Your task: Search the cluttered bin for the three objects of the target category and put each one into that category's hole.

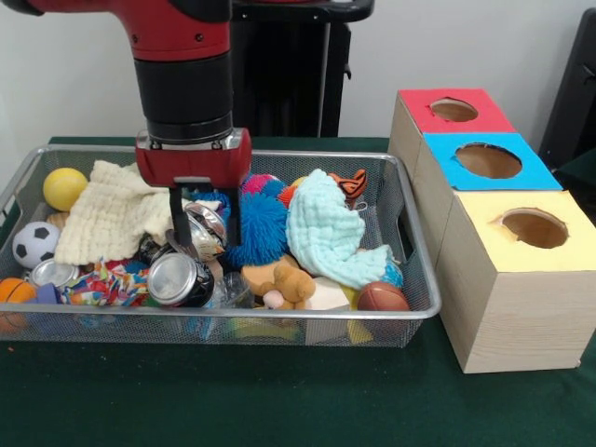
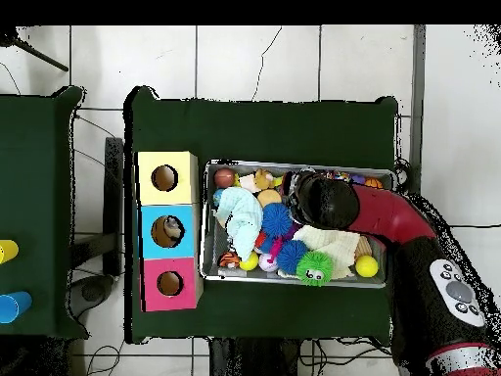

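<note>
My gripper (image 1: 207, 237) hangs inside the wire bin (image 1: 279, 317), left of its middle. It is open, one finger (image 1: 178, 223) on each side of a crushed silver can (image 1: 205, 223) that lies on the clutter. A second silver can (image 1: 177, 277) lies just in front of it, and a third can (image 1: 51, 272) sits near the bin's left end. To the right stand three wooden boxes with round holes: red top (image 1: 453, 110), blue top (image 1: 488, 160), yellow top (image 1: 534, 227). In the overhead view the arm's wrist (image 2: 326, 201) hides the gripper and the cans.
The bin also holds a cream cloth (image 1: 112, 212), a light blue cloth (image 1: 326, 233), a blue spiky ball (image 1: 256, 223), a yellow ball (image 1: 64, 188), a soccer ball (image 1: 35, 244), a brown football (image 1: 383, 297) and a tan plush toy (image 1: 284, 279). Something lies inside the blue box's hole (image 2: 171, 230).
</note>
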Controlling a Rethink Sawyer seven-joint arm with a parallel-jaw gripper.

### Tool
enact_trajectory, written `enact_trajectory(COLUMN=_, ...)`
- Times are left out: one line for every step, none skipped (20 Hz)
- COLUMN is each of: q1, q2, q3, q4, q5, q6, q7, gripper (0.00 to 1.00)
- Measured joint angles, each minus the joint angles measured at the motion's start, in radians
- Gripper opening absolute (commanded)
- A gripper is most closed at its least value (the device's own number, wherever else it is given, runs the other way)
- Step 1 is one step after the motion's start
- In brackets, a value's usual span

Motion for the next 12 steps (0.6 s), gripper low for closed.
enact_trajectory(q1=-0.001, q2=0.001, q3=0.0, q4=0.0, q5=0.0, q6=0.0, q7=0.0, gripper=1.0)
enact_trajectory(q1=-0.003, q2=0.003, q3=0.0, q4=0.0, q5=-0.003, q6=0.0, q7=0.0, gripper=1.0)
enact_trajectory(q1=-0.004, q2=0.004, q3=0.0, q4=0.0, q5=-0.006, q6=0.0, q7=0.0, gripper=1.0)
enact_trajectory(q1=-0.006, q2=0.005, q3=0.0, q4=0.0, q5=-0.01, q6=0.0, q7=0.0, gripper=1.0)
enact_trajectory(q1=-0.01, q2=0.008, q3=0.001, q4=-0.001, q5=-0.021, q6=0.0, q7=0.0, gripper=1.0)
enact_trajectory(q1=-0.013, q2=0.01, q3=0.001, q4=-0.002, q5=-0.028, q6=0.0, q7=0.0, gripper=1.0)
enact_trajectory(q1=-0.015, q2=0.011, q3=0.002, q4=-0.002, q5=-0.032, q6=0.0, q7=0.0, gripper=1.0)
enact_trajectory(q1=-0.019, q2=0.013, q3=0.003, q4=-0.004, q5=-0.042, q6=0.0, q7=0.0, gripper=1.0)
enact_trajectory(q1=-0.022, q2=0.015, q3=0.004, q4=-0.006, q5=-0.048, q6=0.0, q7=0.0, gripper=1.0)
enact_trajectory(q1=-0.024, q2=0.015, q3=0.005, q4=-0.006, q5=-0.051, q6=0.0, q7=0.0, gripper=1.0)
enact_trajectory(q1=-0.029, q2=0.018, q3=0.007, q4=-0.01, q5=-0.062, q6=0.0, q7=0.0, gripper=1.0)
enact_trajectory(q1=-0.032, q2=0.019, q3=0.008, q4=-0.012, q5=-0.068, q6=0.0, q7=0.0, gripper=1.0)
